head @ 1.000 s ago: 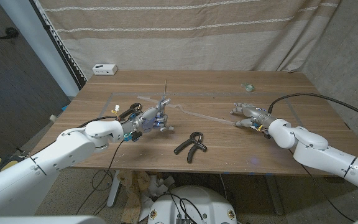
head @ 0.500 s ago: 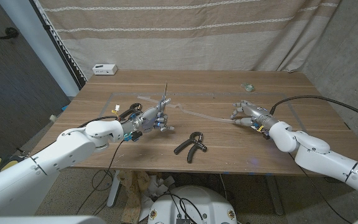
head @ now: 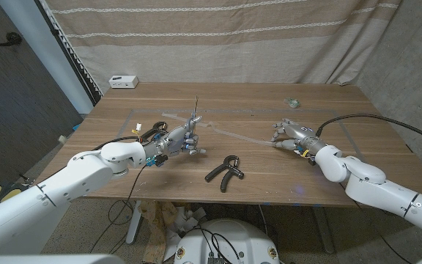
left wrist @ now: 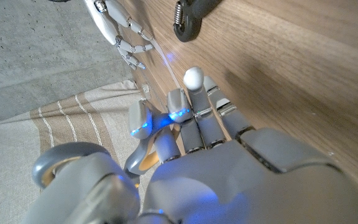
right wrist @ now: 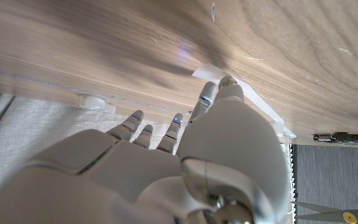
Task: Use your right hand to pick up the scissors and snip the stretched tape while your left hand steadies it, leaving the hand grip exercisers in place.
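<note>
We hold the scissors (head: 190,126) upright in our left hand (head: 176,139), our right hand (head: 293,136) pinches the tape (head: 234,135) beyond the grip exerciser (head: 225,170), wooden table (head: 255,99), beige curtain (head: 218,37) behind it

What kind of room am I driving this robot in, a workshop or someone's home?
Probably a lab or test bay, not a home: a bare wooden table with a cloth curtain hung behind it as a backdrop, and cables trailing on the floor under the table.
</note>
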Controlling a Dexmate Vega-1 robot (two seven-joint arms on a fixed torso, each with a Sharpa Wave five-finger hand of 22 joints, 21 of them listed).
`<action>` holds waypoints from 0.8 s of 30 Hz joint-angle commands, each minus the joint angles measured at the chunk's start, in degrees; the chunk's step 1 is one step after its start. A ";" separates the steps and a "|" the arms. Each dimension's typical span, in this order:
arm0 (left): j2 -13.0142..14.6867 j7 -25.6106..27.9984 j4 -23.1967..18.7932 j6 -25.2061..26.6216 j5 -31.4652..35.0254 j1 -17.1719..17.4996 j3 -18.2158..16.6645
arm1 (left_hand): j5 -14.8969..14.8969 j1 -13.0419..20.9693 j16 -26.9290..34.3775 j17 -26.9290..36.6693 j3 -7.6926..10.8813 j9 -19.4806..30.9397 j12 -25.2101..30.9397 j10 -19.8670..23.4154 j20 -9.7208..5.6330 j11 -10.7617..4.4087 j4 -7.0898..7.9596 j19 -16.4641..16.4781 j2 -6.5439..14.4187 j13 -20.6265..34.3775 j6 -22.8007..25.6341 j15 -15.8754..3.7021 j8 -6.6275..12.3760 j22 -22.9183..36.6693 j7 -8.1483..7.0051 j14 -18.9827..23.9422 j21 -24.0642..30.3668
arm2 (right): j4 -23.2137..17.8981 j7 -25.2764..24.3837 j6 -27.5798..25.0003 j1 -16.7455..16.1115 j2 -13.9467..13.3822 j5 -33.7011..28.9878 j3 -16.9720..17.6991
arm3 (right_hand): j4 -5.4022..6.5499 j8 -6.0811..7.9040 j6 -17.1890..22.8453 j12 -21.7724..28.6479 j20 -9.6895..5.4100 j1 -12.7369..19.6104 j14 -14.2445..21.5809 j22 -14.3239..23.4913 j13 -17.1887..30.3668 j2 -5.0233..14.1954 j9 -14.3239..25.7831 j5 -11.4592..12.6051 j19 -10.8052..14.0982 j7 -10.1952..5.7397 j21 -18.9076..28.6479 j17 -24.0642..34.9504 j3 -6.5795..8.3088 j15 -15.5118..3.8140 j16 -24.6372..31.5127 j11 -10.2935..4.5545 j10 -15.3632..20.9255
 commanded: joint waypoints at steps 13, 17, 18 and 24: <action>-0.13 -0.51 0.29 -0.53 0.29 -0.18 0.12 | 0.65 -0.42 0.43 -0.52 -12.53 0.17 0.18 3.39 -2.39 -2.97 -3.32 0.57 0.21 0.19 12.92 -3.80 2.40 0.14 12.53 0.17 0.08 | 0.56 -5.66 1.62 -1.79 1.09 -2.46 1.24 | -0.53 -0.99 15.01 1.32 -8.37 2.03 4.99 0.28 0.05 1.16 -0.32 -0.75 4.48 2.36 0.40 0.23 -0.26 -9.69 0.30 -0.23 10.54; -0.13 -0.51 0.16 -0.59 0.12 -0.07 0.02 | 0.76 -0.47 0.90 0.03 -12.52 0.17 0.14 3.30 -2.37 -3.04 -3.26 0.48 0.27 0.20 12.94 -3.85 2.39 0.17 12.51 0.03 0.05 | 0.59 -7.36 2.35 -2.67 1.41 -1.41 2.24 | -1.71 -1.53 17.37 1.17 -8.20 5.11 6.17 0.37 0.05 1.90 -0.13 -0.36 5.37 1.51 0.47 0.27 1.57 -9.89 0.32 -0.32 12.49; -0.13 -0.40 0.10 -0.58 0.19 -0.05 0.02 | 0.78 -0.48 0.98 0.06 -12.51 0.17 0.15 3.32 -2.40 -3.03 -3.26 0.47 0.28 0.20 12.94 -3.82 2.39 0.17 12.50 0.13 0.05 | 0.64 -7.73 2.68 -2.81 1.48 -1.14 2.47 | -1.88 -1.66 17.52 1.17 -8.19 5.59 6.34 0.39 0.06 1.96 -0.10 -0.26 5.59 1.53 0.52 0.28 1.90 -9.91 0.32 -0.31 12.85; 0.02 -0.09 -0.27 -0.60 0.16 0.15 -0.20 | 0.90 -0.60 1.27 0.29 -12.52 0.17 0.16 3.34 -2.40 -3.03 -3.18 0.38 0.28 0.19 12.88 -3.84 2.37 0.17 12.46 -0.13 0.01 | 0.69 -10.13 4.49 -3.74 2.10 0.62 3.99 | -2.33 -1.89 18.54 1.10 -7.49 7.22 7.21 0.49 0.09 2.05 0.01 0.21 6.11 2.43 0.63 0.32 3.08 -9.88 0.42 -0.34 14.08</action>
